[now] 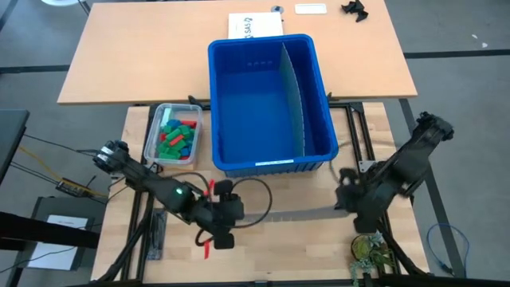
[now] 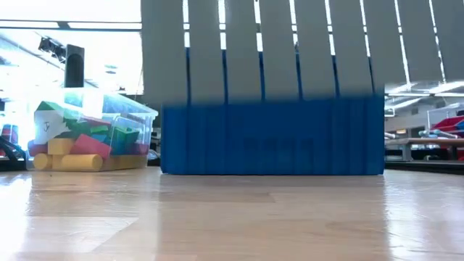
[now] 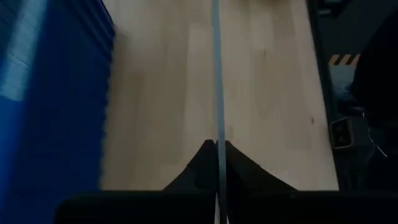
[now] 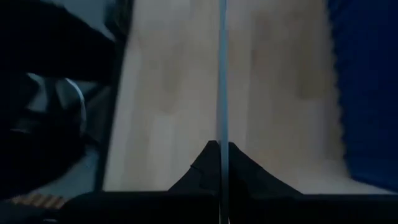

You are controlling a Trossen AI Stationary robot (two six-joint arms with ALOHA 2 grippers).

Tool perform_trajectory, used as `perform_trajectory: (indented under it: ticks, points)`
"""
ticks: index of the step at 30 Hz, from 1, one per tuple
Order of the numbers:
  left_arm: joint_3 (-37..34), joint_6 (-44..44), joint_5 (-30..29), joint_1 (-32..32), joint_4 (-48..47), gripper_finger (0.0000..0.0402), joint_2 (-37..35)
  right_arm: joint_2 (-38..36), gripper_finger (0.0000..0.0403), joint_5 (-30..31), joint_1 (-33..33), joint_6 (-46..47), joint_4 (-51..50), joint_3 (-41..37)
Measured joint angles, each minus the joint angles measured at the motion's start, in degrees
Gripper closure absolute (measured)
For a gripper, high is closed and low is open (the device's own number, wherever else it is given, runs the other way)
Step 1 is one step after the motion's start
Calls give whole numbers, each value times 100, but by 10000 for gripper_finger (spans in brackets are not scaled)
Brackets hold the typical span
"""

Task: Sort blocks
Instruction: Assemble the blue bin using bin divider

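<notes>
The left gripper (image 1: 239,214) is sitting at the lower centre of the high view, just below the blue bin (image 1: 269,163), its fingers pinched tight on one end of a thin grey strip (image 1: 291,213). The right gripper (image 1: 344,199) is sitting at the lower right of the same view, its fingers clamped on the strip's other end. The strip is stretching between the two grippers, running level across the bare table (image 1: 263,247) just below the bin's near wall. In the left wrist view the strip (image 3: 216,93) is showing edge-on as a narrow line rising from between the dark fingers (image 3: 239,171), with the bin's ribbed wall (image 3: 56,99) along the frame's left. The right wrist view is showing the same strip (image 4: 222,81) between that arm's fingers (image 4: 245,168).

The blocks (image 1: 177,137) are lying heaped in a clear tub (image 1: 151,143) at the left of the bin, in the middle left of the high view. In the low view the blocks (image 2: 80,148) are showing red, yellow, green and blue through the tub wall at the left of the frame. The bin is holding an upright grey divider (image 1: 293,96) towards its right side.
</notes>
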Motion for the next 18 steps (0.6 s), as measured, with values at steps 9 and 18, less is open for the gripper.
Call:
perform_trajectory:
  ticks: [9,18]
  points:
    - [2417,1621,-1245,458,-1821,387,-24,-36,401,749,-1006,-1665,-745,2334]
    - [3417,2100,-1739,1547,-2758,388,-15,-10,401,1291,-3108,-4063,-626,2815]
